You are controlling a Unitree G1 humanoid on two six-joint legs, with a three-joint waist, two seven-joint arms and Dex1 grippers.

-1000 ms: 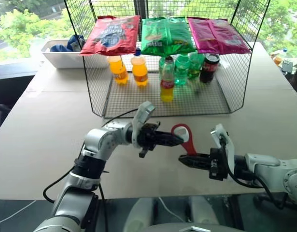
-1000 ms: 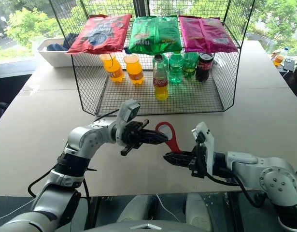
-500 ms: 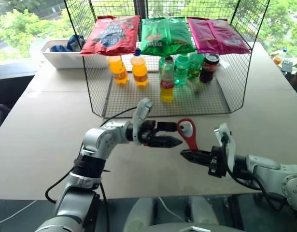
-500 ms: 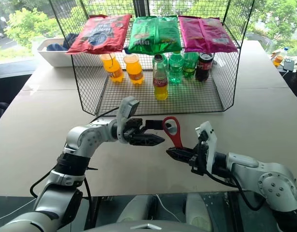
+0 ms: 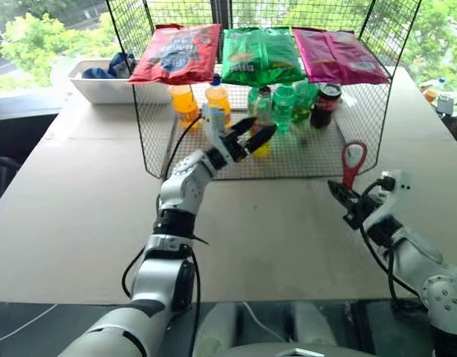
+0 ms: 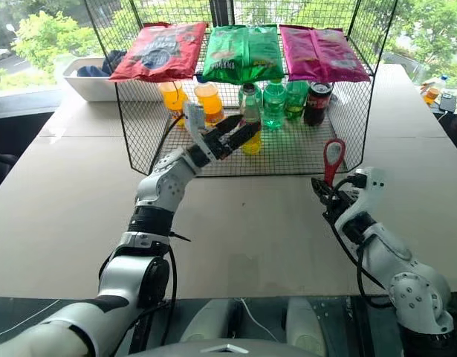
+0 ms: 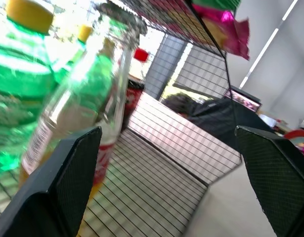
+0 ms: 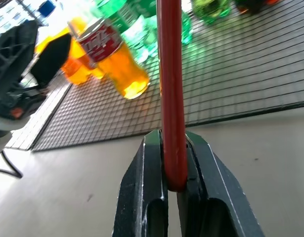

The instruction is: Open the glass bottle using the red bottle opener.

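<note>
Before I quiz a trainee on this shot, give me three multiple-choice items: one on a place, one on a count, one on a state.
1. Where does the glass bottle stand?
A. on the wire rack's floor
B. on the bare table
C. in the white bin

2. How many snack bags lie on top of the rack?
A. two
B. three
C. five

3. How is the opener held?
A. flat on the table
B. clamped upright in the right tool
C. in the left tool

Answers:
1 A, it stands on the mesh among the other bottles.
2 B, one red, one green, one pink.
3 B, the right fingers pinch its handle, ring up; the left tool is open near the bottle.
</note>
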